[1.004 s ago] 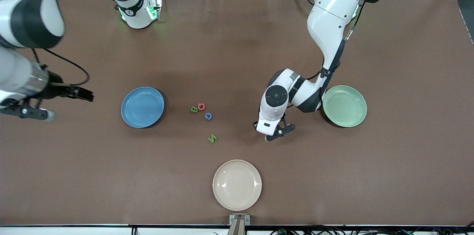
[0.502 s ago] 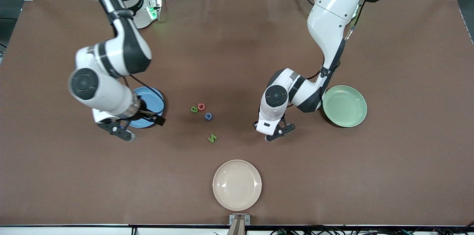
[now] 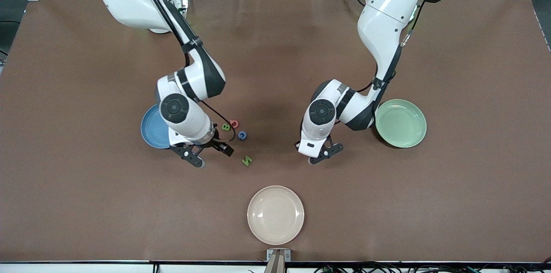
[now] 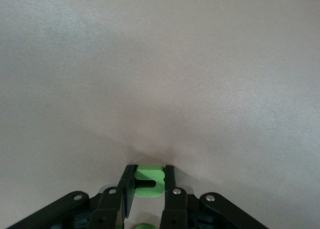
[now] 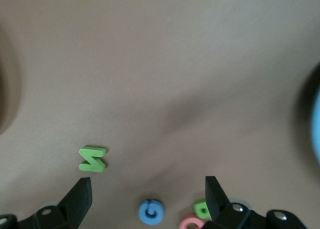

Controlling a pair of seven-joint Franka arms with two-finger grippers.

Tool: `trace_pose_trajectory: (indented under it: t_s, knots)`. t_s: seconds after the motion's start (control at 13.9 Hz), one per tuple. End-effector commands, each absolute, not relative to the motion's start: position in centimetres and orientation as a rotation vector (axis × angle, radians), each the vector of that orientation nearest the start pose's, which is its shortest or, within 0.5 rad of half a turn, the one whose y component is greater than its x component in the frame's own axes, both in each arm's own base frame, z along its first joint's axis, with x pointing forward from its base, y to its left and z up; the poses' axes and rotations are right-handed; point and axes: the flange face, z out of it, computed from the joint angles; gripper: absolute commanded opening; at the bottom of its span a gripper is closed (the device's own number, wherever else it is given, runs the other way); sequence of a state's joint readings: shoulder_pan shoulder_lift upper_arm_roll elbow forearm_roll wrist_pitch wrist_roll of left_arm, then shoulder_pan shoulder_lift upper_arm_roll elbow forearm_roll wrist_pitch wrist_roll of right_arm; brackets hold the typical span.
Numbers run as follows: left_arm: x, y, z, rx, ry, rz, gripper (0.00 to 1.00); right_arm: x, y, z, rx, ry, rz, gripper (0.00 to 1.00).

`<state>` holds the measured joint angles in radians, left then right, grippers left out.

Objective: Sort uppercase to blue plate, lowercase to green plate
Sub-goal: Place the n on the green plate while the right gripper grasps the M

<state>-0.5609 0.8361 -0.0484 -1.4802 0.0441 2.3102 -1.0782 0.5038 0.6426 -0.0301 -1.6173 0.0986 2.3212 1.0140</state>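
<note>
The blue plate (image 3: 150, 128) is sitting on the worktop (image 3: 86, 204) toward my right arm's end, and my right arm is covering part of it. Nothing is showing on the part of it I can see.

My right pincer (image 3: 215, 157) is hanging over bare worktop between the blue plate and the green N (image 3: 246, 161), with its fingers spread wide and nothing between them. In the right wrist view the N is lying flat just off one fingertip. The blue G is showing through the gap, and the green B and red Q are partly hidden behind the other finger.

Those three are clustering mid-worktop. The green B (image 3: 225, 127) and red Q (image 3: 233, 123) are lying side by side and almost touching. The blue G (image 3: 242, 135) is lying just beside them, a little nearer the front camera. The N is lying apart from them, nearer that camera again. The cream plate (image 3: 275, 215) is sitting nearest the camera, with nothing on it.

My left pincer (image 3: 323, 155) is hanging low over the worktop, between the capitals and the green plate (image 3: 400, 123). It is clamping a small green letter (image 4: 148, 181) between its fingertips. I cannot tell which letter it is.

The green plate is sitting toward my left arm's end, well apart from the pincer, with nothing on it.
</note>
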Motion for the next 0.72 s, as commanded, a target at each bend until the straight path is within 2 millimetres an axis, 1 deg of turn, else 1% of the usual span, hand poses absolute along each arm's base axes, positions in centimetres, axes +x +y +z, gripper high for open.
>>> trace_pose_trajectory:
  t_s: [0.0, 0.07, 0.14, 0.22, 0.29, 0.36, 0.5, 0.65]
  knots:
    - [59.1, -37.8, 21.7, -3.019, -0.687, 0.076, 0.11, 61.5, 35.1, 23.2, -2.906, 0.959, -0.016, 0.95]
    - [59.1, -36.6, 23.2, -3.007, -0.655, 0.105, 0.11, 61.8, 35.7, 22.8, -2.890, 0.994, -0.020, 0.94]
    - [58.8, -35.3, 24.3, -3.000, -0.628, 0.126, 0.11, 62.2, 35.9, 22.4, -2.873, 1.034, -0.022, 0.90]
    - [58.3, -33.5, 25.2, -2.994, -0.598, 0.146, 0.11, 62.5, 36.4, 22.1, -2.858, 1.067, -0.025, 0.85]
    - [57.9, -31.7, 26.0, -2.997, -0.559, 0.156, 0.11, 62.4, 37.4, 21.7, -2.854, 1.068, -0.029, 0.82]
    - [57.4, -29.4, 26.9, -3.001, -0.514, 0.168, 0.11, 62.5, 38.3, 21.5, -2.850, 1.068, -0.038, 0.79]
    - [55.7, -25.7, 27.9, -3.007, -0.424, 0.189, 0.11, 63.0, 39.1, 20.8, -2.841, 1.076, -0.049, 0.76]
    - [54.3, -21.8, 28.1, -3.021, -0.322, 0.205, 0.11, 63.5, 39.5, 20.1, -2.844, 1.065, -0.064, 0.76]
